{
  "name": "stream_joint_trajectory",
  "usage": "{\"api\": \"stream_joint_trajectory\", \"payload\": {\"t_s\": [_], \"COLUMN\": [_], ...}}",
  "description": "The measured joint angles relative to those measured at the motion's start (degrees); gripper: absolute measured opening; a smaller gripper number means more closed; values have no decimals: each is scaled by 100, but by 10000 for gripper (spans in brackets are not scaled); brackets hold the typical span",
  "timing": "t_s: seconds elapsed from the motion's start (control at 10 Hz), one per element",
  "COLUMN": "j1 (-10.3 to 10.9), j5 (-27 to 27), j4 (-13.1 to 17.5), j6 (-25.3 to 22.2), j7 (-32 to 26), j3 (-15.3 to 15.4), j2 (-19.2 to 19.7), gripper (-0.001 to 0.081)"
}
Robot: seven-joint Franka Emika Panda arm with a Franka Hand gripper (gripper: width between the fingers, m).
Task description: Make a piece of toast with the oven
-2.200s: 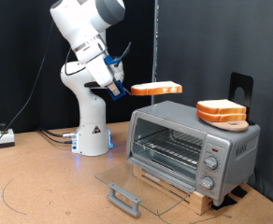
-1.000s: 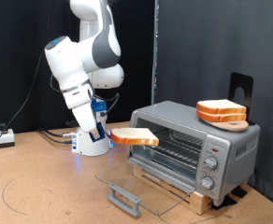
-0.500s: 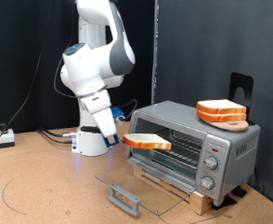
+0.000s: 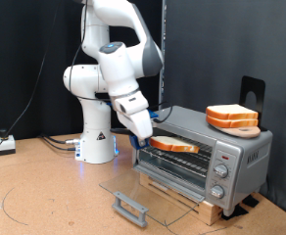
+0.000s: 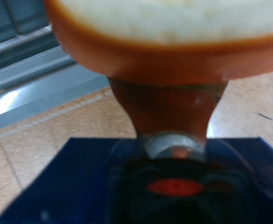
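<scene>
My gripper [image 4: 146,140] is shut on the handle of a spatula carrying the piece of toast [image 4: 174,144], a thin flat slice with a pale face and orange-tan crust. It holds the slice level, partly inside the mouth of the silver oven [image 4: 204,152], just above the wire rack [image 4: 182,157]. The oven's glass door [image 4: 148,192] lies fully open and flat, its grey bar handle [image 4: 130,208] towards the front. In the wrist view the toast [image 5: 155,37] fills the frame close up, resting on the spatula [image 5: 169,103], with the oven's metal [image 5: 34,70] beyond.
A thicker stack of bread slices [image 4: 231,117] sits on a wooden board on the oven's top, at the exterior view's right. The oven's knobs [image 4: 220,172] are on its right panel. The robot base [image 4: 97,145] stands behind on the brown table, with cables [image 4: 25,142] at left.
The arm has swung down and then to the right, carrying the toast from above the oven's top into the open oven mouth.
</scene>
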Motion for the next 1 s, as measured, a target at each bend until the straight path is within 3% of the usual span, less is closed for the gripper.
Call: {"api": "stream_joint_trajectory", "payload": {"t_s": [0.4, 0.7, 1.0], "j1": [-14, -90, -435], "j5": [-604, -787, -1377], "j4": [-53, -53, -71], "j6": [-24, -7, -7], "j7": [658, 723, 677], "j3": [583, 629, 610], "j2": [-76, -79, -82], "gripper": [394, 394, 394]}}
